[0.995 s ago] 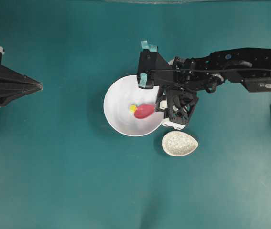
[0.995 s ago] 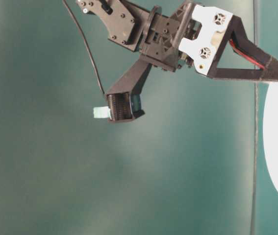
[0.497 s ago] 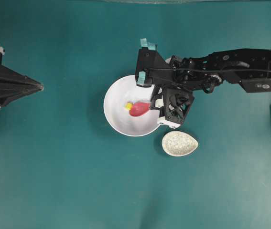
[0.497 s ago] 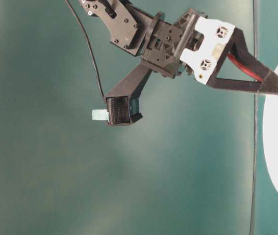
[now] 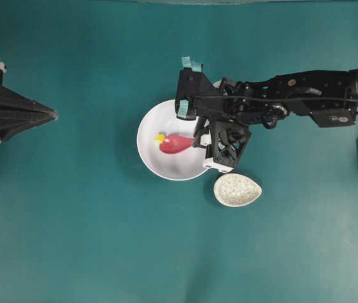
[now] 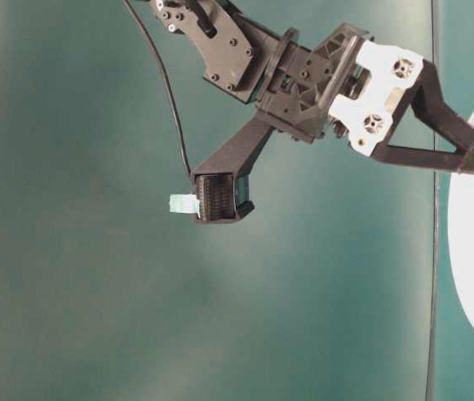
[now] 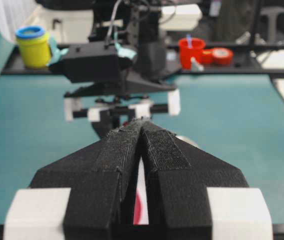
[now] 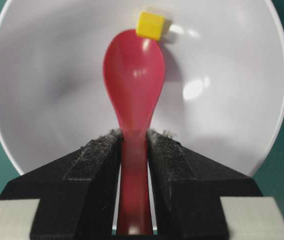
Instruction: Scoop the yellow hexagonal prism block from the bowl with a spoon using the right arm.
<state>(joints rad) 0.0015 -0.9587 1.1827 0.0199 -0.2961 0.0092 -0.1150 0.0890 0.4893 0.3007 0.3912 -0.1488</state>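
The right gripper (image 8: pixel 133 150) is clamped on the handle of the spoon (image 8: pixel 133 95), its two black padded fingers (image 8: pixel 94 165) pressing the pink-red handle from either side with only the handle's width between them. In the right wrist view the spoon's long axis runs straight from 6 o'clock at the jaws to 12 o'clock at the tip, the oval scoop facing up and lying inside the bowl (image 8: pixel 41 75). The yellow hexagonal prism block (image 8: pixel 152 24) sits at the scoop's far tip, toward 1 o'clock of it, touching or overlapping the rim; whether it rests on the scoop or just against it cannot be told. In the overhead view the same spoon (image 5: pixel 175 144) lies roughly along the 3-to-9 line, handle toward the gripper (image 5: pixel 199 140) at 3 o'clock and scoop pointing to 9 o'clock, with the block (image 5: pixel 160 138) at its left end, inside the white bowl (image 5: pixel 150 161). The right arm (image 5: pixel 305 95) reaches in from 3 o'clock. A small speckled beige dish (image 5: pixel 237 189) lies just beside the bowl at its 4 o'clock. At the far 9 o'clock edge the left gripper (image 5: pixel 51 115) is apart from everything, its fingers (image 7: pixel 164 150) pressed together with nothing between them.
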